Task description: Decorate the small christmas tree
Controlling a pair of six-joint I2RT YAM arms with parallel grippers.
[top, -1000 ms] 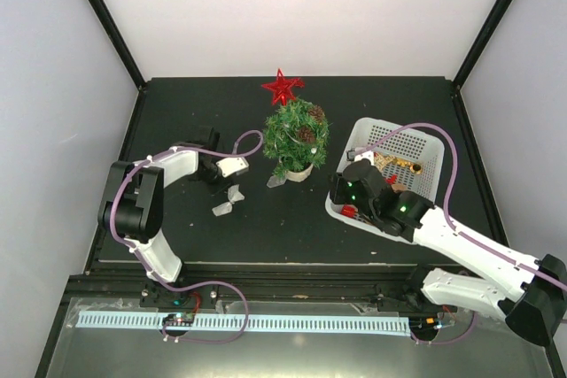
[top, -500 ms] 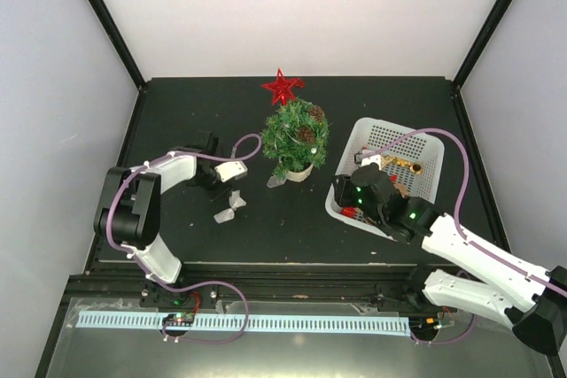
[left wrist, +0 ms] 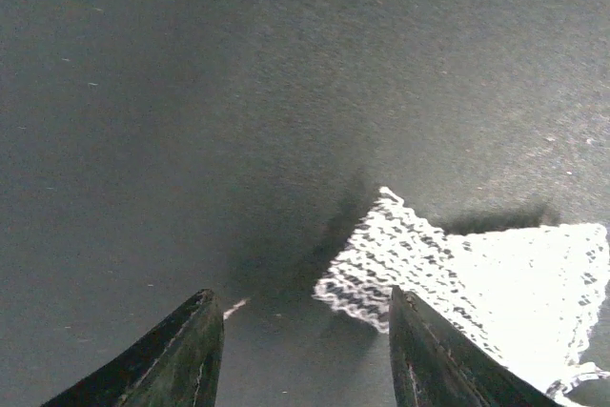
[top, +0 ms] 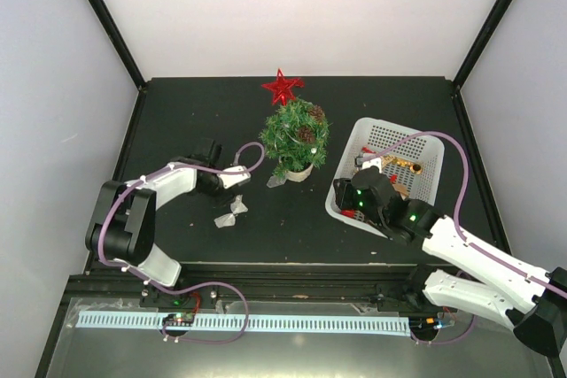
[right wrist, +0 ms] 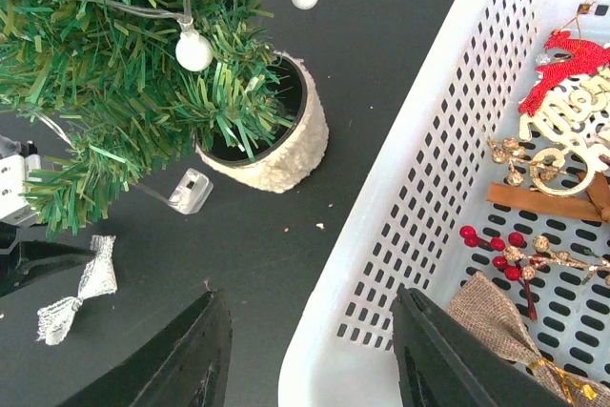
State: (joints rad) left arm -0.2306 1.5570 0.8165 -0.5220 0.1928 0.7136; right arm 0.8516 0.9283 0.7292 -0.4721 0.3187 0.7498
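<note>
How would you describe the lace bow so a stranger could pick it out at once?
Find the small christmas tree mid-table. Left of its pot, toward the near edge, the lace bow lies on the black table. It is white netting pinched at the middle, unlike the clear plastic piece by the pot.

The far left of the tabletop (top: 173,117) lies bare, open for a pass up to the small christmas tree (top: 295,135). A white lace bow (left wrist: 477,274) lies just ahead of the left gripper (left wrist: 302,297), whose jaws stand apart and empty. Between the tree's pot and the white basket (right wrist: 448,140) runs a narrow bare lane; a clear clip (right wrist: 191,191) and hanging light bulbs (right wrist: 193,49) crowd the pot's left side.
</note>
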